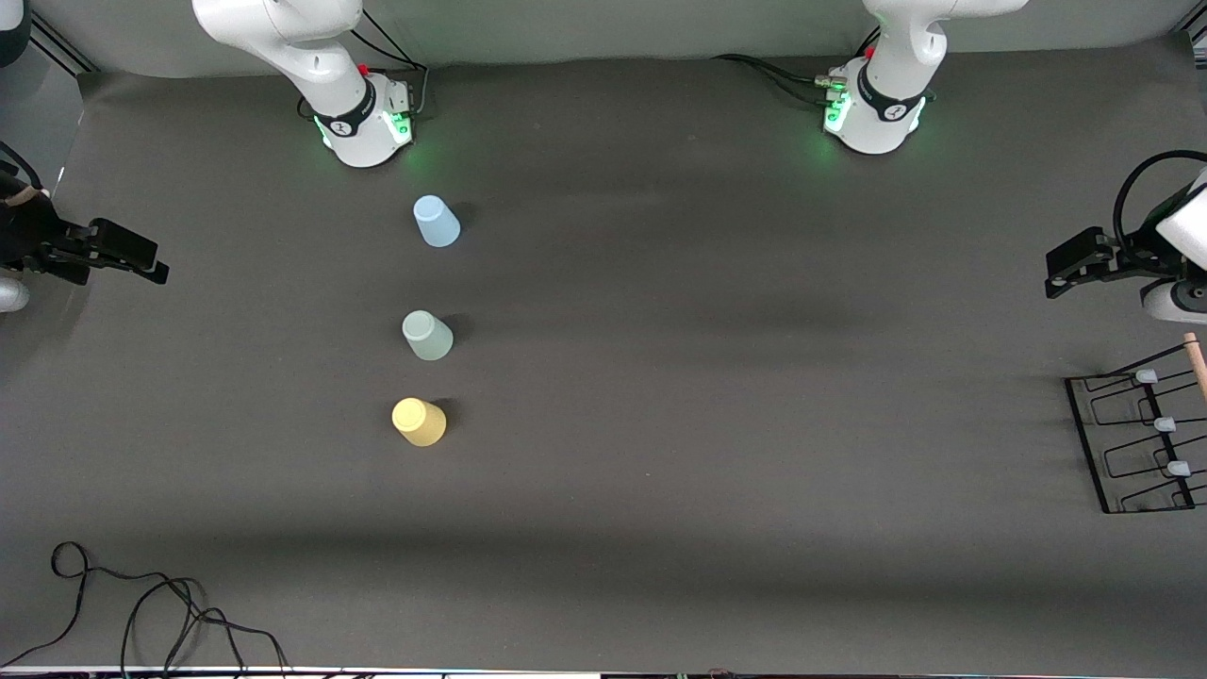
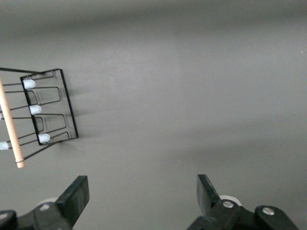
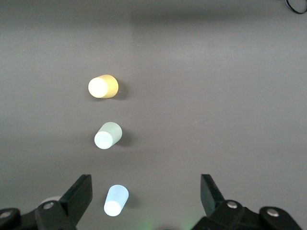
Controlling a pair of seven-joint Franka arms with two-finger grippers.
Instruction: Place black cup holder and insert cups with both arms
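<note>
While nothing has been grasped yet, the black cup holder (image 1: 1136, 443) lies at the left arm's end of the surface (image 1: 717, 377), partly cut off by the edge of the front view, its pale-tipped pegs and wooden rod handle (image 2: 10, 123) plain in the left wrist view. The left claw (image 1: 1075, 269) hangs over bare surface just beside the holder with its jaws spread wide and nothing between them. The right claw (image 1: 127, 256) hangs over the right arm's end of the surface, also wide open and empty. Three cups stand upside down in a line, well apart from the holder: the blue cup (image 1: 437, 222) closest to the right arm's base, the green cup (image 1: 428, 336) in the middle, the yellow cup (image 1: 420, 422) nearest the front camera. Trouble would likely start with the holder: its thin wire frame offers little to grip, and a pinch on the round rod off its middle could let the rack swing or tilt. The light, tapered cups could tip or slide away if a finger nudges one before closing.
</note>
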